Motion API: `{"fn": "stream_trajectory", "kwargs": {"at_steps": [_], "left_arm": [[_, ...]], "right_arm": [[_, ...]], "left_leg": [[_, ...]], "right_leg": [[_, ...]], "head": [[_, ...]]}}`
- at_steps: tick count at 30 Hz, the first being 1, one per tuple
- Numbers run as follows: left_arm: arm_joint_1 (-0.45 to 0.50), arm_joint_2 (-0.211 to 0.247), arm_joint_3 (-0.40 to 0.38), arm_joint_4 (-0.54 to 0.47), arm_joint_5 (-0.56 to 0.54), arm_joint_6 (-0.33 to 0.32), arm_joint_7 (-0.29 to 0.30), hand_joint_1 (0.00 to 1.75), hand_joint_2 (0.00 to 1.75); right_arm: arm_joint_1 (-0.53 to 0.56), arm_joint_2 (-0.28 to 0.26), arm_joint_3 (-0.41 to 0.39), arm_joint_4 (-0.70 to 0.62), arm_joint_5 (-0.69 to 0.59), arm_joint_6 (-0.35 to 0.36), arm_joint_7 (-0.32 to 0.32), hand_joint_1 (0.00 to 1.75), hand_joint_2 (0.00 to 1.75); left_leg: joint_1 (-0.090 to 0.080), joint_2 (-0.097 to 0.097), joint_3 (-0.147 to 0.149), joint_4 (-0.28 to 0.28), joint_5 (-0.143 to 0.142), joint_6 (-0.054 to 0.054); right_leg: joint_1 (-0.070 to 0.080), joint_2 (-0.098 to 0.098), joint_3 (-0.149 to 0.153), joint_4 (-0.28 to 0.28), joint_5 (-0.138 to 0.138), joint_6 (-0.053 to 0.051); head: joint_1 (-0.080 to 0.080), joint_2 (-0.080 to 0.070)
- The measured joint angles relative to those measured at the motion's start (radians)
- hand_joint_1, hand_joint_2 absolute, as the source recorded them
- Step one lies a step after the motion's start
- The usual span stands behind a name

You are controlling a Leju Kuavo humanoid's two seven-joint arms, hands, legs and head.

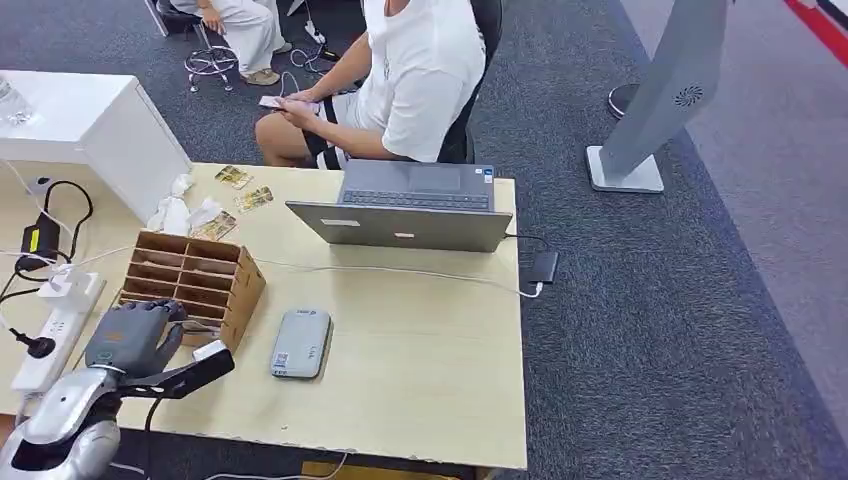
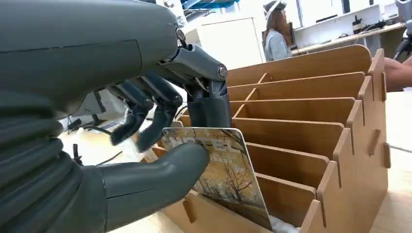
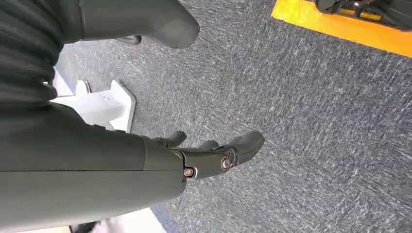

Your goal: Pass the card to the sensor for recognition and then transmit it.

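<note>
The left robot hand (image 2: 160, 145) pinches a tree-printed card (image 2: 223, 174), upright.

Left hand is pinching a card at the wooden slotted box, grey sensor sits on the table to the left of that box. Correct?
Not quite: the sensor lies right of the wooden box, per the head view. The rest holds: the left hand pinches the card at the box.

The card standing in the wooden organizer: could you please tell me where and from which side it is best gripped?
Grip the card by its upper edge, coming from above. It stands tilted in the front slot of the wooden organizer, so only its top clears the dividers. The left robot hand already has thumb and a finger on that edge.
</note>
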Motion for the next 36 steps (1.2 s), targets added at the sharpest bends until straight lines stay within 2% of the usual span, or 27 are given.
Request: {"fn": "stream_trajectory", "kwargs": {"at_steps": [6, 9, 17, 26, 30, 33, 36], "left_arm": [[0.002, 0.001, 0.0, -0.004, 0.028, 0.013, -0.043, 1.75, 1.75], [0.011, 0.004, 0.0, -0.04, 0.043, 0.015, -0.061, 1.75, 1.75], [0.025, 0.015, -0.002, -0.086, 0.053, 0.02, -0.075, 1.75, 1.75], [0.071, 0.071, -0.006, -0.296, 0.076, 0.068, -0.129, 1.75, 1.75], [-0.003, 0.071, -0.014, -0.327, 0.078, 0.059, -0.109, 1.75, 1.75], [-0.157, 0.05, -0.052, -0.293, 0.046, 0.04, -0.069, 1.75, 1.75], [-0.328, 0.002, -0.112, -0.191, 0.02, 0.048, -0.055, 1.75, 1.75]], "right_arm": [[0.0, 0.0, 0.0, 0.0, 0.009, 0.0, -0.002, 0.0, 1.75], [0.001, 0.0, 0.0, 0.0, 0.012, -0.001, -0.005, 0.0, 1.75], [0.001, 0.0, 0.0, 0.0, 0.011, -0.002, -0.008, 0.0, 1.75], [0.011, 0.0, -0.01, 0.0, -0.007, -0.008, -0.024, 0.0, 1.75], [0.011, 0.0, -0.01, 0.0, 0.001, -0.006, -0.026, 0.0, 1.75], [0.01, 0.0, -0.01, 0.0, 0.024, 0.001, -0.031, 0.0, 1.75], [-0.005, 0.0, -0.009, -0.002, 0.048, 0.016, -0.023, 0.0, 1.75]], "left_leg": [[0.0, 0.0, 0.0, 0.0, 0.0, 0.0], [0.0, 0.0, 0.0, 0.0, 0.0, 0.0], [0.0, 0.0, 0.0, 0.0, 0.0, 0.0], [0.0, 0.0, 0.0, 0.0, 0.0, 0.0], [0.0, -0.001, 0.0, 0.0, 0.0, 0.0], [0.0, -0.005, -0.001, 0.0, 0.003, 0.0], [0.0, -0.008, -0.002, 0.0, 0.005, -0.001]], "right_leg": [[0.0, 0.0, 0.0, 0.0, 0.0, 0.0], [0.0, 0.0, 0.0, 0.0, 0.0, 0.0], [0.0, 0.0, 0.0, 0.0, 0.0, 0.0], [0.0, 0.0, -0.001, 0.0, 0.0, 0.0], [0.0, -0.001, -0.002, 0.0, 0.0, 0.0], [0.0, -0.006, -0.002, -0.001, 0.001, 0.001], [0.0, -0.008, 0.0, 0.0, 0.004, -0.001]], "head": [[0.0, 0.0], [0.0, 0.0], [0.0, 0.0], [0.0, 0.0], [0.0, 0.0], [0.0, 0.0], [0.0, 0.0]]}}
